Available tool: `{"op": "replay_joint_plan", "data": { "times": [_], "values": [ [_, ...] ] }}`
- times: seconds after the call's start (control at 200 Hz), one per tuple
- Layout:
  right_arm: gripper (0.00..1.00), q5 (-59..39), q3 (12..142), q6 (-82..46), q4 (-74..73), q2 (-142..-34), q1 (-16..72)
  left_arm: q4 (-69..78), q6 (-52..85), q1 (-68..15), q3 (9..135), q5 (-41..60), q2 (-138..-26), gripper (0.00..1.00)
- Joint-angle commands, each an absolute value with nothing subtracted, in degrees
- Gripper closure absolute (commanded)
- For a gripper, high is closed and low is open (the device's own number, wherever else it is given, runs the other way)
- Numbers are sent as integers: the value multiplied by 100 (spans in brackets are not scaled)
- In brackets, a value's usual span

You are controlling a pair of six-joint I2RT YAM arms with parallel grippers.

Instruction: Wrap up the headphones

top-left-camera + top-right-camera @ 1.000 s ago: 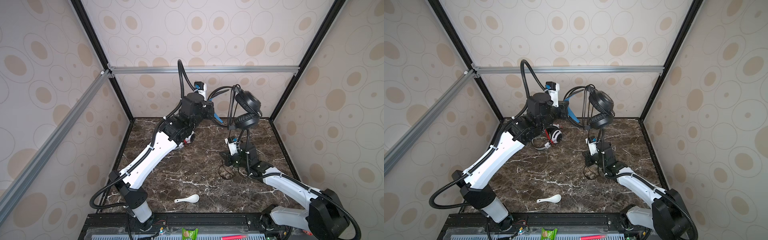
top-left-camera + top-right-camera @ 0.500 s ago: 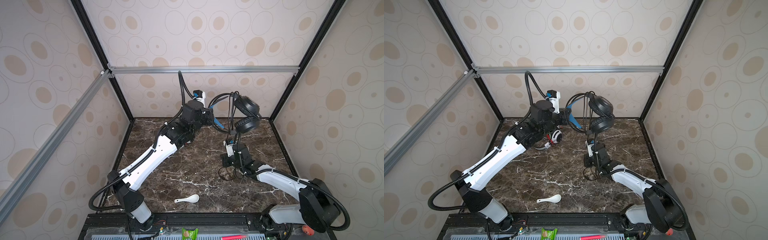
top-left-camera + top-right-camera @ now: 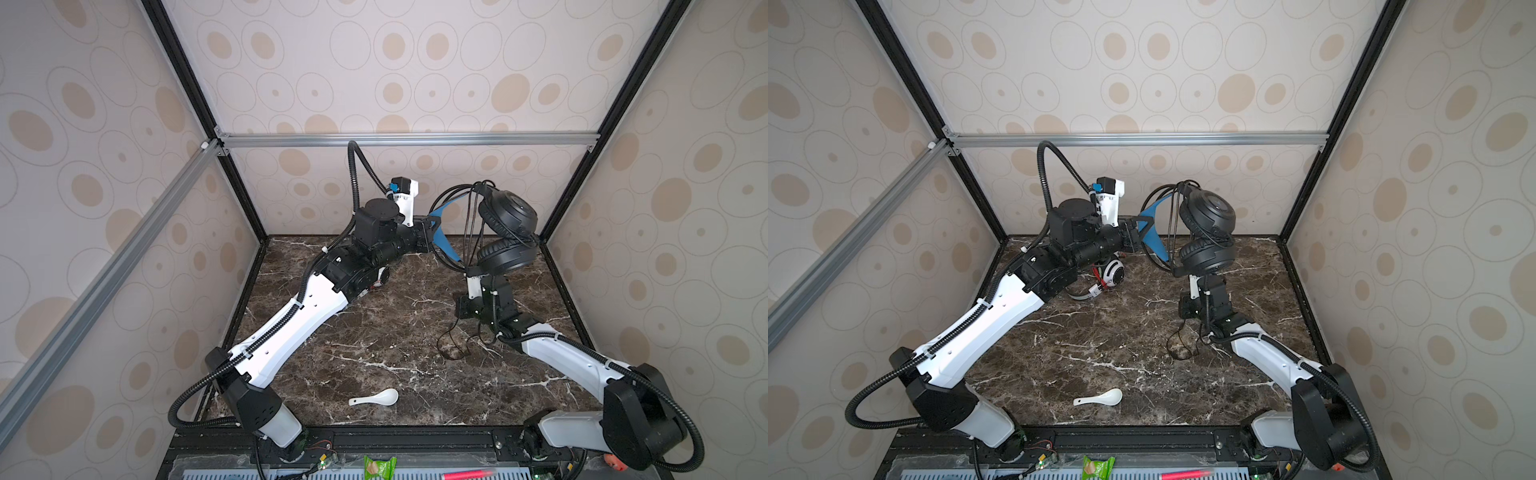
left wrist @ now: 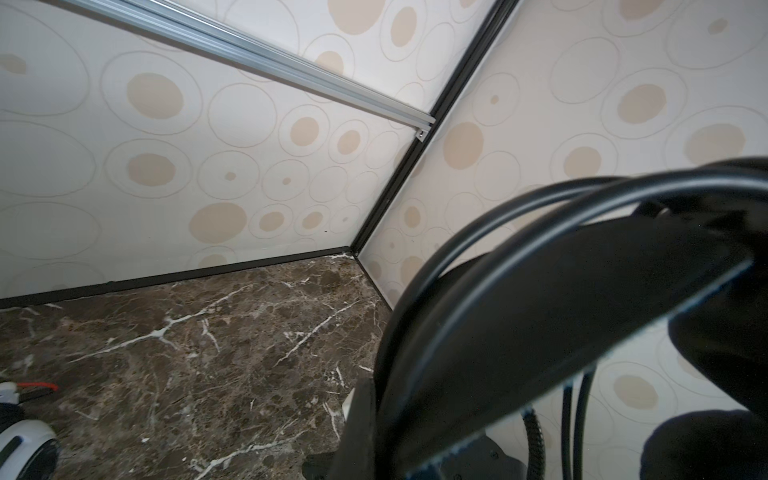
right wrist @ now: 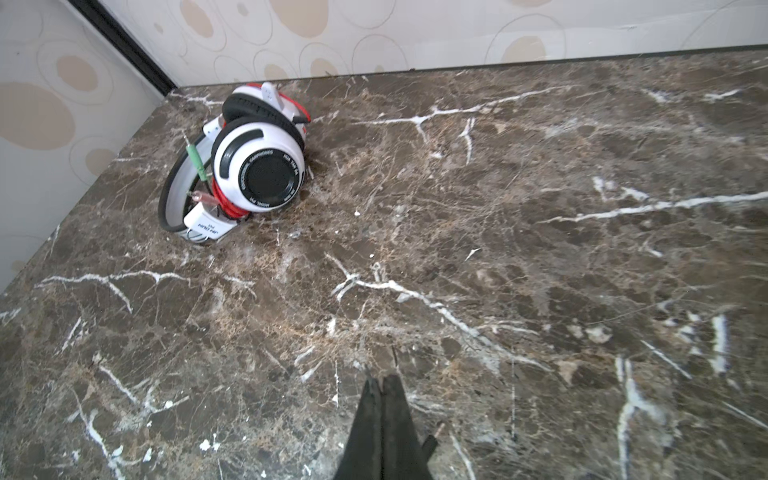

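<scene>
My left gripper is shut on the blue-lined band of the black headphones, holding them in the air near the back wall. The black cord loops over the band and hangs down. Below the earcups my right gripper is shut, with a thin strand of that cord at its tips. The rest of the cord lies slack on the table. The white headphones with their red cord lie at the back left, half hidden by my left arm in a top view.
A white spoon lies near the front of the dark marble table. A green packet and a pink pen sit on the front rail. Patterned walls close in three sides.
My left arm has dropped slightly, and the black headphones have come down with it. The right gripper has shifted a little beneath them. Both grips are unchanged.
</scene>
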State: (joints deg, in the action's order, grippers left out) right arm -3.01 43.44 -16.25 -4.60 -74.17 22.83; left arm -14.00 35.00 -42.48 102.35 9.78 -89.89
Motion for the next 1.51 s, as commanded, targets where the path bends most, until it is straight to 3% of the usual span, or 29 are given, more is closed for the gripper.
{"op": "replay_joint_plan", "data": {
  "times": [0.0, 0.27, 0.535, 0.975, 1.5],
  "values": [
    [100, -482, 4532, -1643, -277, -7264, 1990, -538, 3894, -4217, 10459, 1597, -8675, 100],
    [100, -593, 5466, -1314, 323, -7803, 1395, -295, 4002, -4250, 10424, 2348, -8780, 100],
    [100, -583, 6205, -1318, 737, -8349, 1301, -444, 3844, -4280, 10424, 2131, -8724, 100],
    [100, -940, 5427, -1507, 584, -7848, 1401, -174, 3687, -4269, 10569, 364, -8710, 100],
    [100, -1472, 4348, -2101, -746, -7572, 2489, 135, 4178, -4183, 11052, -83, -9167, 100]
  ]
}}
